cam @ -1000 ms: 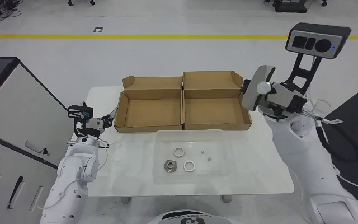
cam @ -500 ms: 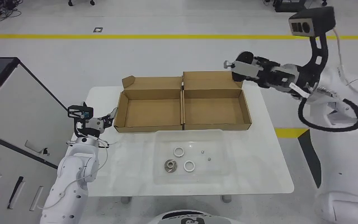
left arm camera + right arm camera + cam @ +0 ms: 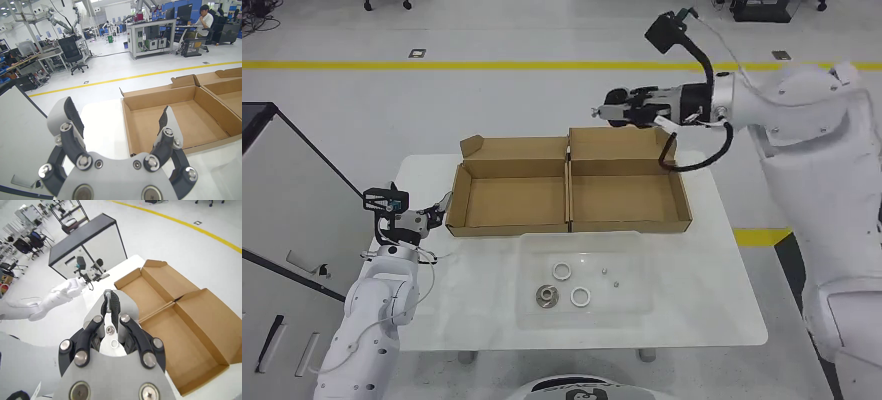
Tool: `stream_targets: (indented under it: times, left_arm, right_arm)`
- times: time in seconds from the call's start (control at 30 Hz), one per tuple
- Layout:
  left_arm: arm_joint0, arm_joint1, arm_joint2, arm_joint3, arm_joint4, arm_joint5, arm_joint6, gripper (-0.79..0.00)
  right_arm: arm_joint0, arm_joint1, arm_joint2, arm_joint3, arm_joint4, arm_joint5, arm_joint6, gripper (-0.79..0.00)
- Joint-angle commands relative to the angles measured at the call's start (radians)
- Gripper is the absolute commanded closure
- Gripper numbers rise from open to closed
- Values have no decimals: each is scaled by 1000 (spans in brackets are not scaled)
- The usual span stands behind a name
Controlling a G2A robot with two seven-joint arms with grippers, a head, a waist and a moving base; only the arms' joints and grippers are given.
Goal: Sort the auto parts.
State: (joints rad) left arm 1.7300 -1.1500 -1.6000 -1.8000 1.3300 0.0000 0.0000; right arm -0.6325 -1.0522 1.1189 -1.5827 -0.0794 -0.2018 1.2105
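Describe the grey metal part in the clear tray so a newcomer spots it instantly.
On the white table, in front of the cardboard boxes, lies a clear tray. The metal part sits toward its near left corner, beside two white rings: it is the only dark grey, metallic disc there.

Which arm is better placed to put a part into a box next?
Right. The right pincer is shut on a bolt near the right box; the left pincer is open and empty.
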Motion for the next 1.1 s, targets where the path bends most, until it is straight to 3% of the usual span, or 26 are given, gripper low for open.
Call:
stream_targets:
  times: [0.0, 0.47, 1.07]
  left_arm:
    - [0, 0, 0, 0, 0, 0, 0, -785]
    - [0, 0, 0, 0, 0, 0, 0, -785]
    - [0, 0, 0, 0, 0, 0, 0, -785]
  right_arm:
    - [19, -6, -38, 44, -34, -3, -5, 0]
    - [135, -51, -278, 327, -363, -85, -47, 0]
    - [109, -77, -409, 530, -569, -73, 2, 0]
